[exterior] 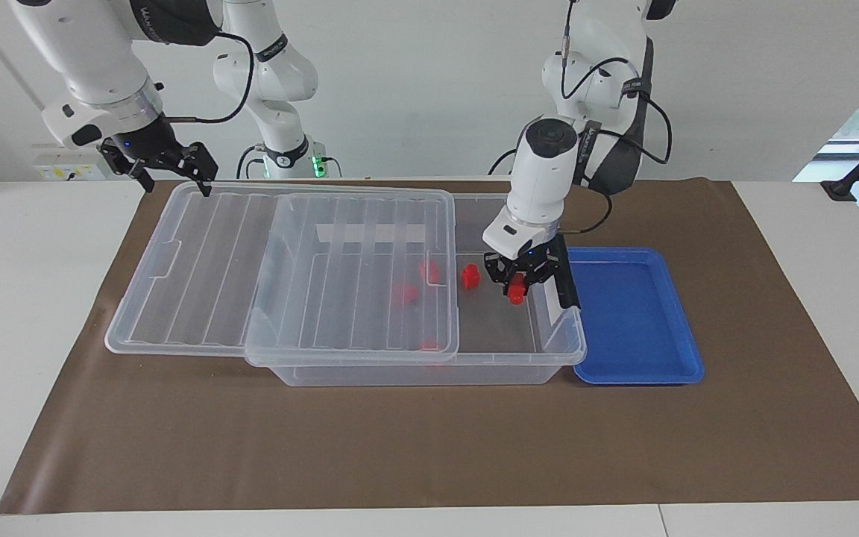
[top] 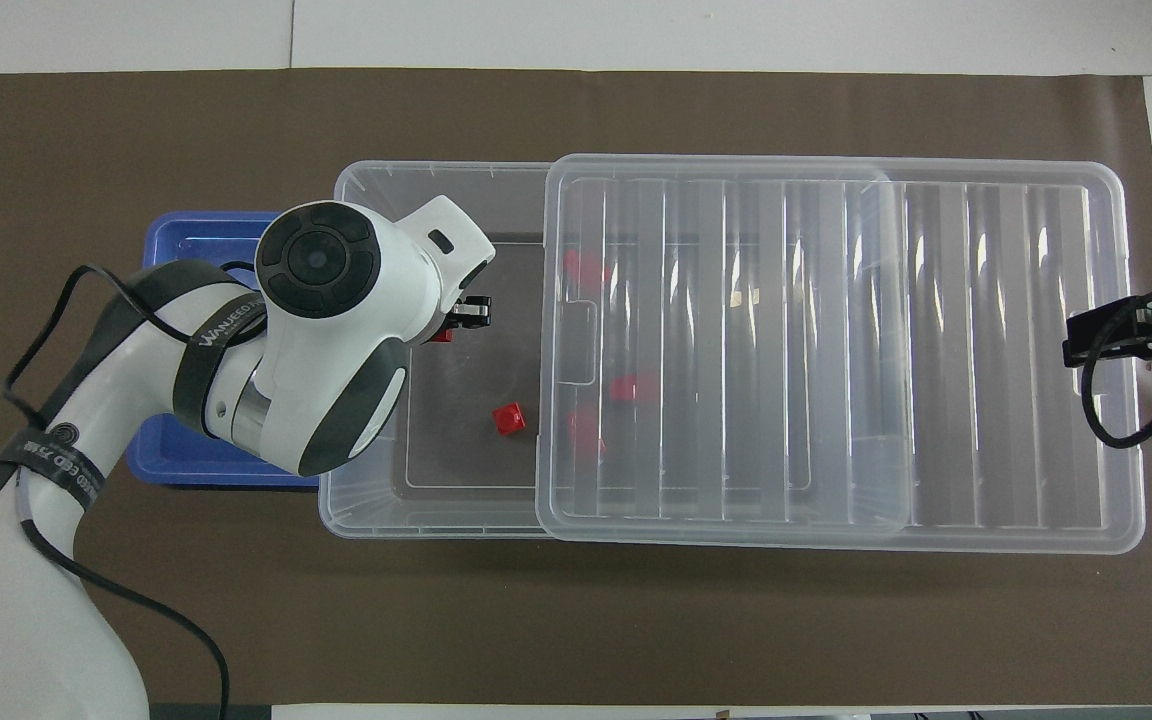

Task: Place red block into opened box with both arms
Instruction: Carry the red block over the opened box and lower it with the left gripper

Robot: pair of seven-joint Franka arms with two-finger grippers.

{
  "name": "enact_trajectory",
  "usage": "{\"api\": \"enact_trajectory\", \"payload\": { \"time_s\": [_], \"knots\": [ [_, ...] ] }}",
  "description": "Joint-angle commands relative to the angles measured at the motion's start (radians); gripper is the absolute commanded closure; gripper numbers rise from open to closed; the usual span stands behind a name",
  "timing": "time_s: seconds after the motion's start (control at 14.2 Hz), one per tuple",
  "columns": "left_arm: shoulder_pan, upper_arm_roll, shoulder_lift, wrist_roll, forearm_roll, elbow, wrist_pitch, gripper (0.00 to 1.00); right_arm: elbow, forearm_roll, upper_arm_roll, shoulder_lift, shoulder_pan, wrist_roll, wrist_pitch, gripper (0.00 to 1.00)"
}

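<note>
red block (exterior: 517, 287) | gripped by left jaws (exterior: 518, 283) | over open box (exterior: 549, 350)

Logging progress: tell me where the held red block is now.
In the facing view, the red block hangs in the left gripper over the box's uncovered end, beside the blue tray.

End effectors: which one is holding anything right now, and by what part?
The left end effector is shut on a red block, pinched at its upper part, over the open end of the box. The right end effector is open and holds nothing.

A black band (top: 224, 330) on the left arm (top: 266, 400) carries white lettering, "WANJEED", only partly legible.
</note>
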Motion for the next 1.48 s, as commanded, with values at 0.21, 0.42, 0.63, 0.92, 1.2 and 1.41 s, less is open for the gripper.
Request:
{"api": "enact_trajectory", "payload": {
  "time_s": [0.21,0.42,0.63,0.92,1.2,1.41],
  "knots": [
    [-0.013,0.013,0.132,-0.039,0.02,0.023,0.099,1.0,0.029,-0.022,-0.023,0.059,0.028,0.016,-0.006,0.0],
    [-0.013,0.015,0.166,-0.048,0.02,0.022,0.137,1.0,0.029,-0.026,-0.028,0.055,0.036,0.012,0.001,0.0],
    [-0.013,0.015,0.184,-0.046,0.049,0.016,0.153,1.0,0.029,-0.023,-0.048,0.056,0.039,0.01,0.024,0.0],
    [-0.011,0.016,0.184,-0.048,0.05,0.016,0.151,0.09,0.027,-0.008,-0.085,0.046,0.039,0.003,0.037,0.0],
    [-0.001,0.013,0.144,-0.048,0.05,0.014,0.136,0.0,0.02,-0.006,-0.102,0.033,0.039,-0.05,0.045,0.0],
    [-0.001,0.012,0.069,-0.046,0.05,0.005,0.066,0.0,0.021,0.006,-0.1,0.035,0.038,-0.039,0.048,0.0]
  ]
}}
